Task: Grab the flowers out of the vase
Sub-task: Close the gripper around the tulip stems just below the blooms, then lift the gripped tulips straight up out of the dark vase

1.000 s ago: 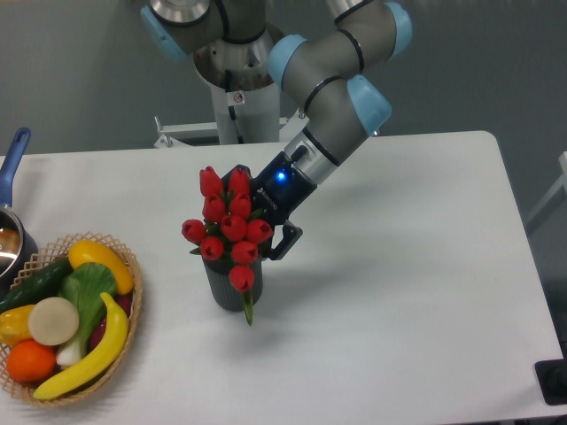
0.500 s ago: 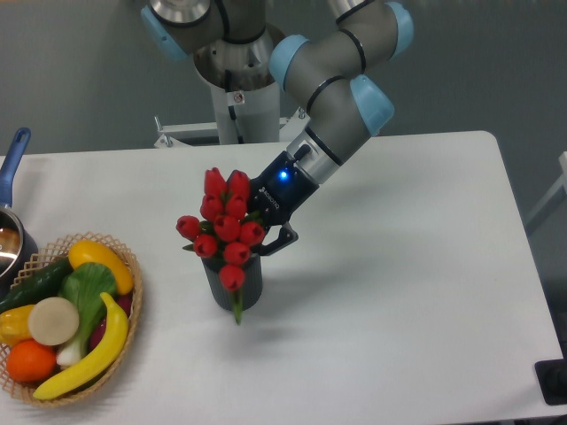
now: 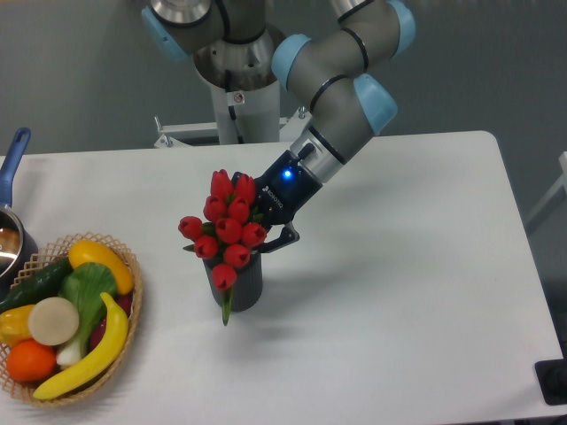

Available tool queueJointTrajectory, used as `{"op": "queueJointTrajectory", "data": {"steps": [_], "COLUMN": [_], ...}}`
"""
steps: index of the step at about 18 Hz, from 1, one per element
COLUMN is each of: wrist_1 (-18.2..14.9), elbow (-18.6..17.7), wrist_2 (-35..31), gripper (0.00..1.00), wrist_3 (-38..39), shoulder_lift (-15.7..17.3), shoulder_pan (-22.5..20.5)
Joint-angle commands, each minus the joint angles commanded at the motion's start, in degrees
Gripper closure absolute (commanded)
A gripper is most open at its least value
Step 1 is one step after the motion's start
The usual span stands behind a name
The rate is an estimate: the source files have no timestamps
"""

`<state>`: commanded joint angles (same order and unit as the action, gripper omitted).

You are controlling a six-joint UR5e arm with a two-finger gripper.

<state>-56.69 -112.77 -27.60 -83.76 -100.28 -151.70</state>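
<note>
Flowers (image 3: pixel 227 232): red tulip bunch standing in the vase (image 3: pixel 241 282), heads leaning toward my left of frame; one bud and a green leaf droop over the front rim.
Location: near the middle of the table (image 3: pixel 416 266), well apart from every edge.
Long axis: I read the tied stems as running steeply up out of the vase mouth, tilted away from the arm.
Gripper (image 3: pixel 266 223): it reaches in from the upper right and sits just behind the buds, touching or nearly touching them. One dark finger shows beside the vase rim; the other is hidden by the blooms, so I cannot tell whether it is spread or pinching the stems.
Key relation: the bunch lies directly in front of the gripper, toward the camera and left; I judge a lift must follow the stem axis upward to free them from the mouth.
Surroundings: wicker basket (image 3: pixel 131 305) of fruit at far left; pot with blue handle (image 3: pixel 13 150) at the left edge.
</note>
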Motion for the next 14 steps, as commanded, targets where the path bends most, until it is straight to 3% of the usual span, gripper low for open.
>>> {"op": "queueJointTrajectory", "data": {"steps": [11, 14], "wrist_1": [-0.1, -0.1], "elbow": [3.1, 4.8], "wrist_2": [1.8, 3.6], "gripper": [0.52, 0.52], "wrist_3": [6.2, 11.1], "shoulder_lift": [2.4, 3.3], "shoulder_pan": [-0.3, -0.9]}}
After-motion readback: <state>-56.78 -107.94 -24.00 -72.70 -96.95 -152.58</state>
